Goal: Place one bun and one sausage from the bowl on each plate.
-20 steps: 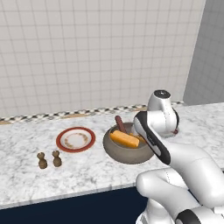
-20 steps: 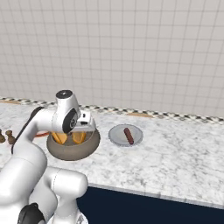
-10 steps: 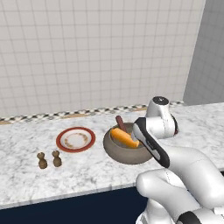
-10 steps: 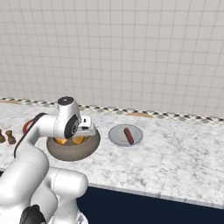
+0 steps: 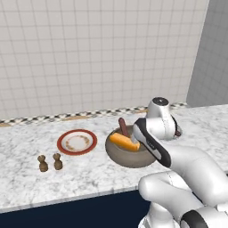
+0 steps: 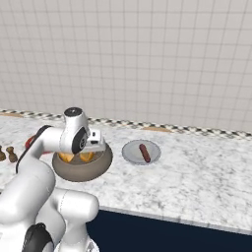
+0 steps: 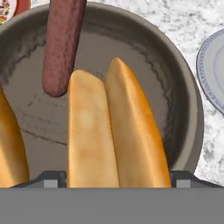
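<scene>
On the marble counter the brownish-grey bowl sat between the two plates; the red-rimmed plate lay to its left in the left base view, bare of food; the pale grey plate lay just right of the bowl in the right base view, with one sausage resting on it; inside the bowl, seen from the hand, one split orange-yellow bun lay with its two halves side by side and touching, and a strip of the same orange showed at the left edge; a second sausage leaned over the far rim, its rounded end down near the bun; the gripper hung low in the bowl, its tips barely showing to either side of the bun, jaws wide apart, though whether they pressed on the bun could not be told; two small brown shakers stood together near the counter's front edge, well left of the bowl.
</scene>
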